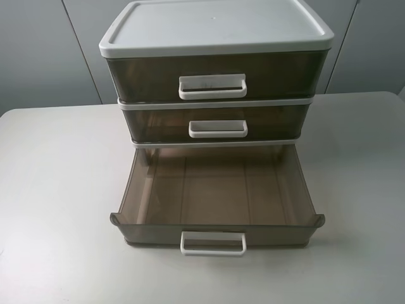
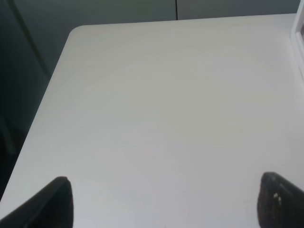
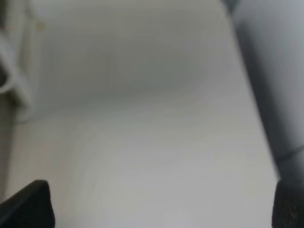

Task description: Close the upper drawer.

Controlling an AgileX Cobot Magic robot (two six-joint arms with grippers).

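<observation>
A white-framed cabinet (image 1: pixel 215 28) with three smoky-brown drawers stands at the back middle of the table. The upper drawer (image 1: pixel 145 76), with a wide, faintly scuffed white loop handle (image 1: pixel 212 87), sits flush in the frame. The middle drawer (image 1: pixel 158 121) is also flush. The lowest drawer (image 1: pixel 215 190) is pulled far out toward the front and is empty. Neither gripper shows in the exterior high view. My left gripper (image 2: pixel 164 202) is open over bare table, left of the cabinet. My right gripper (image 3: pixel 161 204) is open over bare table, right of the cabinet, in a blurred view.
The white table (image 1: pixel 57 190) has rounded corners and grey wall panels behind it. A corner of the cabinet shows in the left wrist view (image 2: pixel 299 33) and a blurred part in the right wrist view (image 3: pixel 12 71). The open lowest drawer reaches close to the front edge.
</observation>
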